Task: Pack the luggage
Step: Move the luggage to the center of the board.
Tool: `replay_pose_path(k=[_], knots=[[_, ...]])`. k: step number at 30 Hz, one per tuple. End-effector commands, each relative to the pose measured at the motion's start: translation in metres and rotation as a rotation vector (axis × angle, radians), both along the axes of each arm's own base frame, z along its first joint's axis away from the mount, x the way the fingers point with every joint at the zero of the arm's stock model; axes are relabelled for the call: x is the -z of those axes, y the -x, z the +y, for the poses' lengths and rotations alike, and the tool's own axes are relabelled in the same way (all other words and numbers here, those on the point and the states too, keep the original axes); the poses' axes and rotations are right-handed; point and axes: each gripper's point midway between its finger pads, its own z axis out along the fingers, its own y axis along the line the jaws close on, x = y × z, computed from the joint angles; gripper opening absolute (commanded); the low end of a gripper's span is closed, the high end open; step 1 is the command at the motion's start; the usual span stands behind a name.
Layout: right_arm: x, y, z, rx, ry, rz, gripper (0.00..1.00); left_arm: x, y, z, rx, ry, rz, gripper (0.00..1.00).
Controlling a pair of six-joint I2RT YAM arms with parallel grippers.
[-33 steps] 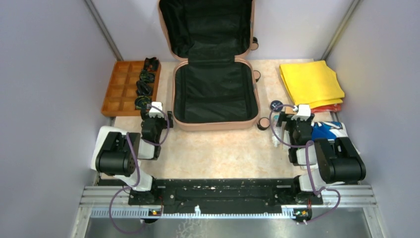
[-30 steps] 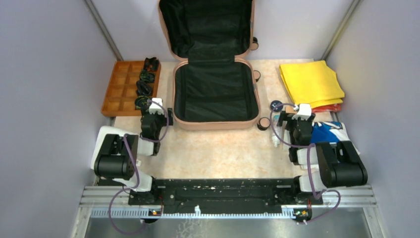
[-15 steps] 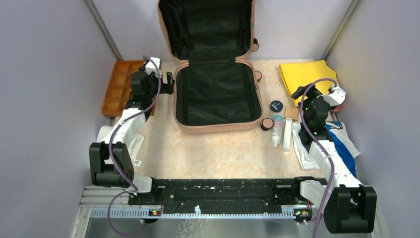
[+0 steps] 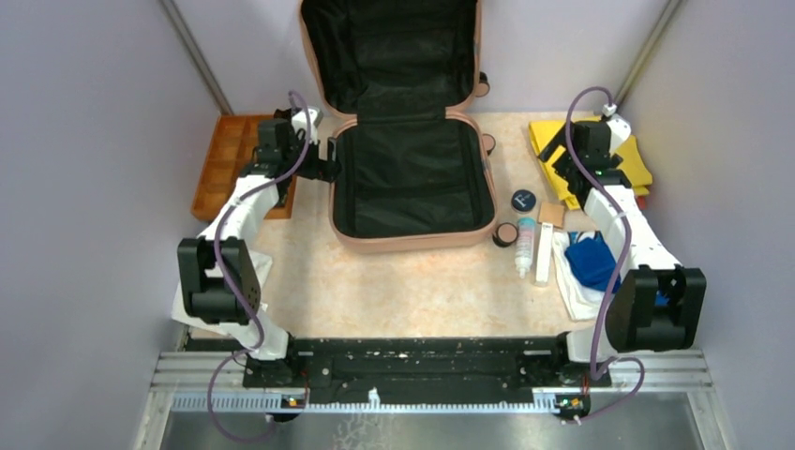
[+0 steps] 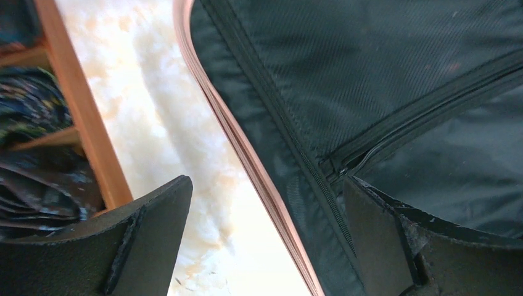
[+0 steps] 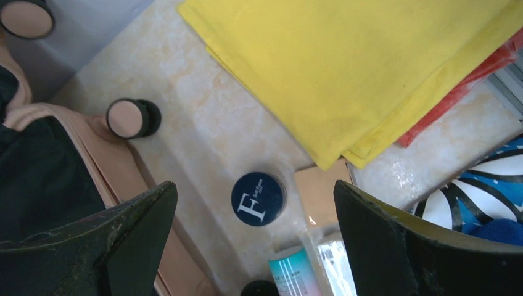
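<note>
Both wide open, empty; right end effector (image 6: 253, 188) should pinch yellow folded cloth (image 6: 370, 68) edge, left end effector (image 5: 265, 197) avoid luggage (image 4: 410, 183) rim

Peach-pink luggage (image 4: 410, 236) open, lid upright, black lining

You lose the top of the luggage (image 4: 401, 127) past the overhead view's edge, and the left arm (image 4: 246, 199) covers part of the orange tray (image 4: 217, 176).

**Desk:** Open luggage (image 4: 411, 178), mid-table: where's the way in?

**Photographer:** From above, or across bare table (image 4: 412, 291) at 6 o'clock. The raised lid (image 4: 392, 52) walls off 12, an orange tray (image 4: 217, 169) crowds 9, and a navy jar (image 4: 523, 200) and tubes (image 4: 525, 246) line 3.
</note>
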Motion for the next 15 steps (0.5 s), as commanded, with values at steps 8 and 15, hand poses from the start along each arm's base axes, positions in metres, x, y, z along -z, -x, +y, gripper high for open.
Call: replay_pose_path(k=[8, 15], knots=[[0.039, -0.026, 0.095, -0.383, 0.040, 0.141, 0.94, 0.053, -0.003, -0.007, 0.036, 0.010, 0.149, 0.93], [0.045, -0.047, 0.167, -0.606, 0.008, 0.130, 0.95, 0.071, -0.008, 0.003, -0.013, -0.025, 0.164, 0.58]])
